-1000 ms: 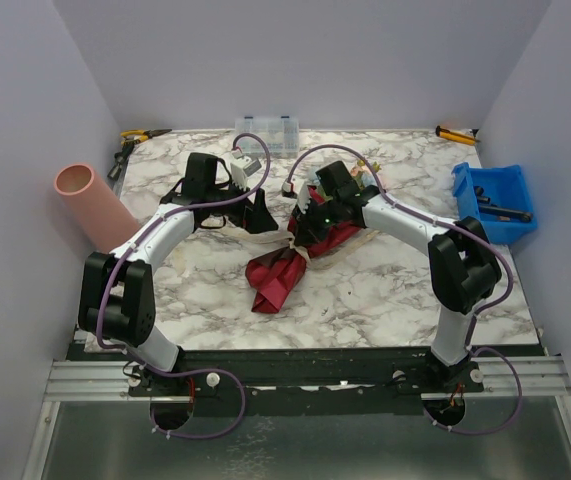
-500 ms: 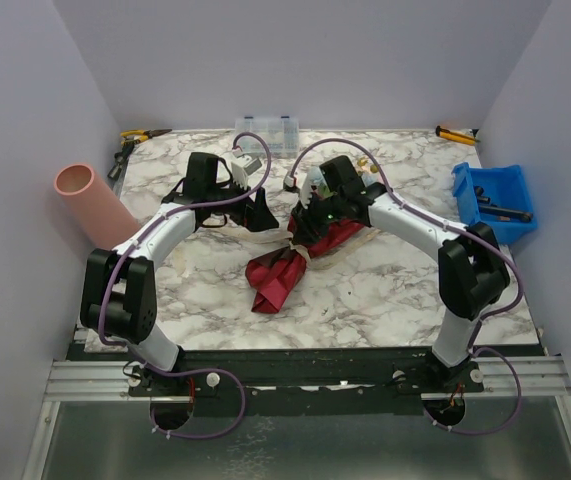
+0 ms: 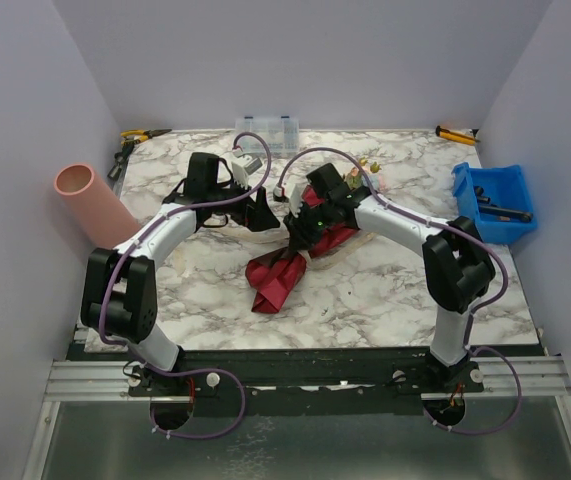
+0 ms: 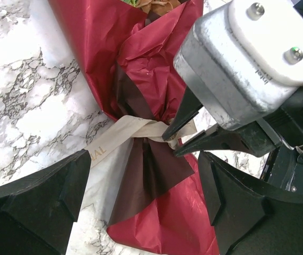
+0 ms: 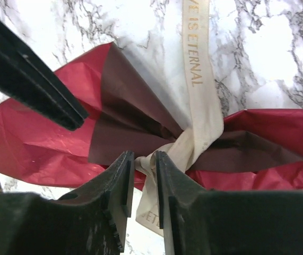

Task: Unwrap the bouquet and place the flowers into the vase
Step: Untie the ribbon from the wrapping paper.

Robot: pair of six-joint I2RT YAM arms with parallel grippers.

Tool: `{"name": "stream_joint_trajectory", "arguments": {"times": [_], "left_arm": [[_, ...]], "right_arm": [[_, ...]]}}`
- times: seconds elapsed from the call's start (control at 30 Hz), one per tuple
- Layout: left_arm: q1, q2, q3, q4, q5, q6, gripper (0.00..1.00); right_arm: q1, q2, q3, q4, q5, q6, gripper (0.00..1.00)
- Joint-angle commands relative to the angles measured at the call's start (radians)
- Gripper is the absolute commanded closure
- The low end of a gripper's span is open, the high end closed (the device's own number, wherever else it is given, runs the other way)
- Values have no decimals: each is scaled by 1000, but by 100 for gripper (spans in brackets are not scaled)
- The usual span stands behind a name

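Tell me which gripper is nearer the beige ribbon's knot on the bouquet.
Right. The right gripper has its fingertips at the ribbon knot, with ribbon between them. The left gripper stands off from the knot, open wide, not touching it.

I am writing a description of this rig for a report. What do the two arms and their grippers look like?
Both the left arm and the right arm have white curved links between bulky black joints, with a lilac cable looping along each. The left gripper and the right gripper have black, wedge-shaped fingers; the right one carries a grey camera box.
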Motion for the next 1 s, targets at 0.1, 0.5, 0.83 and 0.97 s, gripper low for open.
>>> {"name": "stream_joint_trajectory", "arguments": {"times": [0.1,0.5,0.83,0.97], "left_arm": [[-15,26,-17,22,6,5,11],[-57,63,-178,326,112,76,28],[-75,83,-234,461,110,132,57],[-102,97,-231,482,109,146,69]], "right_arm": [[2,-26,1,40,69,4,97],[0,-115,-63,146,60,38,99],[-10,-131,-75,163,67,32,100],[-11,-129,-74,170,68,40,99]]}}
